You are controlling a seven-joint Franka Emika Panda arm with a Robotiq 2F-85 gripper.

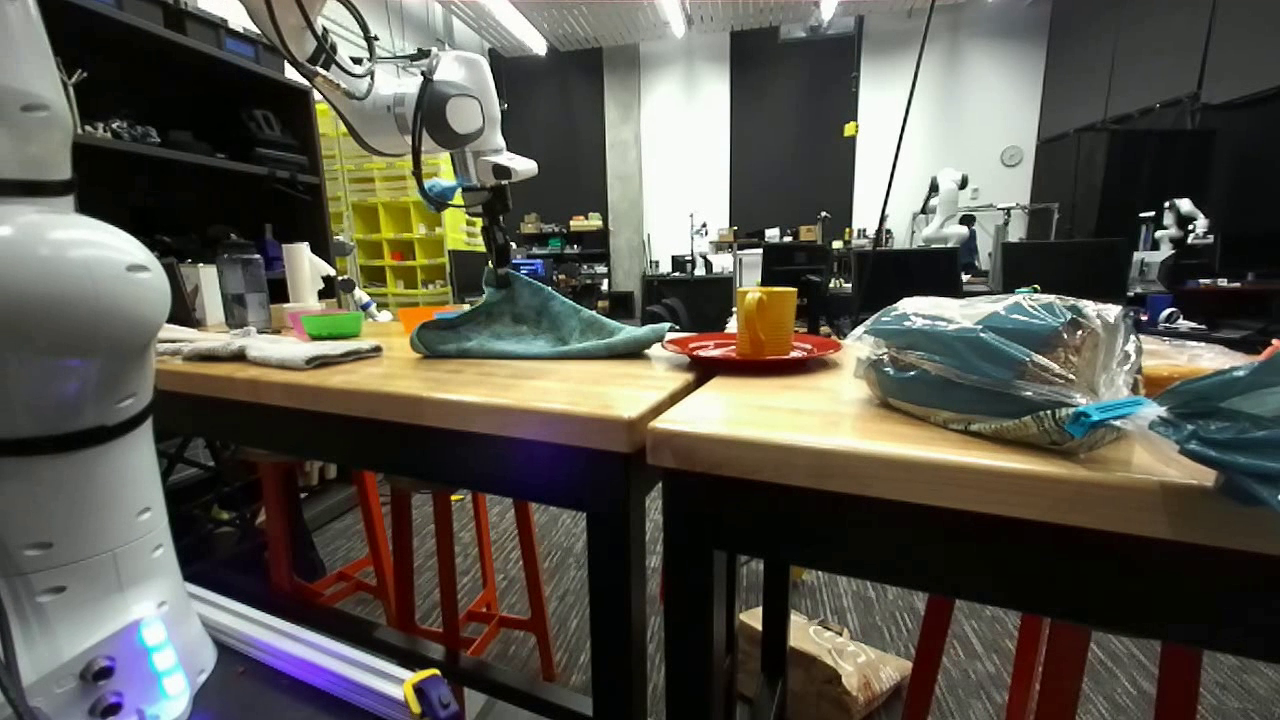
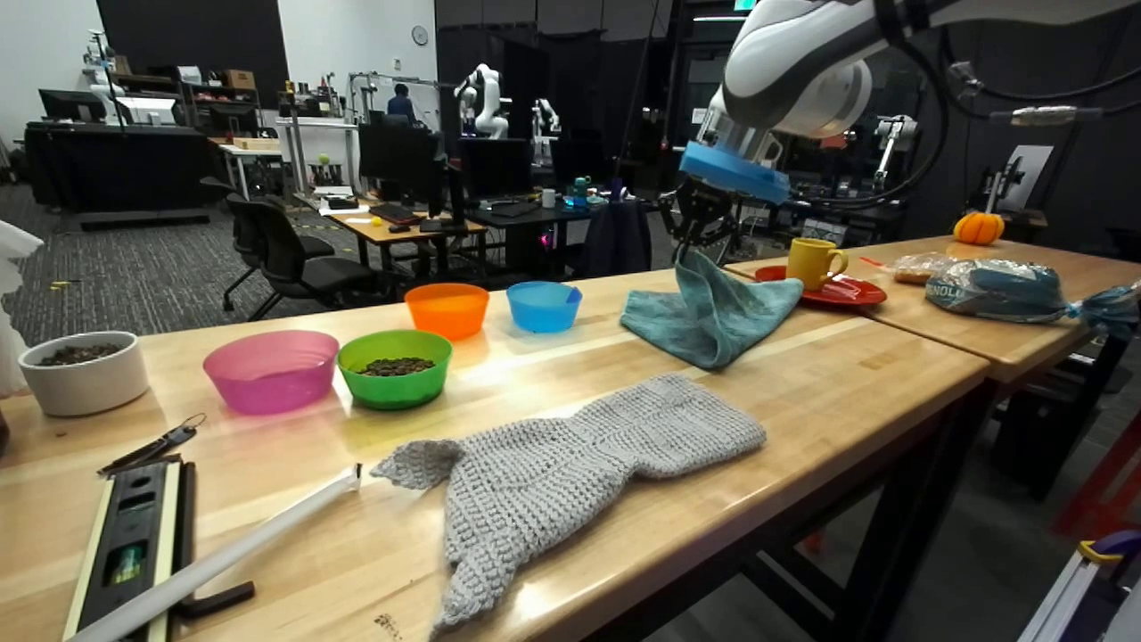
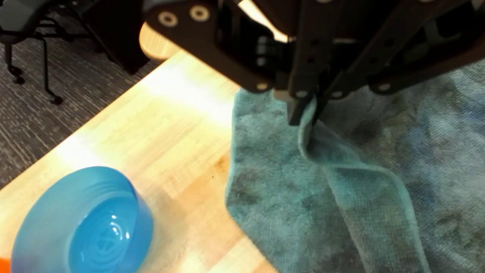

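Teal cloth (image 3: 352,182): you have it pinched by a fold of its edge in the claw (image 3: 308,110), that part raised to a peak, the remainder resting on the tabletop (image 3: 185,159).
Claw: pressed together on the fabric, its tips toward 6 o'clock in your wrist view.
Red plate (image 2: 862,291): just beside the cloth, between 3 and 4 o'clock from your claw in an exterior view, lying where the two tabletops meet.
Yellow mug (image 2: 807,265): upright on that plate, its handle toward 3 o'clock in that view.
Blue bowl (image 3: 83,218): near the cloth, at 8 o'clock from your claw in the wrist view.
Orange bowl (image 2: 446,316): just past the blue one, at its 9 o'clock in an exterior view.
Grey knitted cloth (image 2: 588,455): spread out near the tabletop's edge, between 7 and 8 o'clock from the teal cloth.
Green bowl (image 2: 395,390): between 8 and 9 o'clock from the teal cloth, holding dark brown bits (image 2: 398,367).
Pink bowl (image 2: 272,383): at the green bowl's 9 o'clock; you cannot tell whether their rims touch.
Plastic bag (image 2: 994,292): blue and clear, at 3 o'clock from the teal cloth, on the neighbouring tabletop.
White bowl (image 2: 86,390): at the pink bowl's 9 o'clock, dark bits (image 2: 82,354) inside.
Wall clock (image 2: 420,36): high at the back, at the orange bowl's 12 o'clock.
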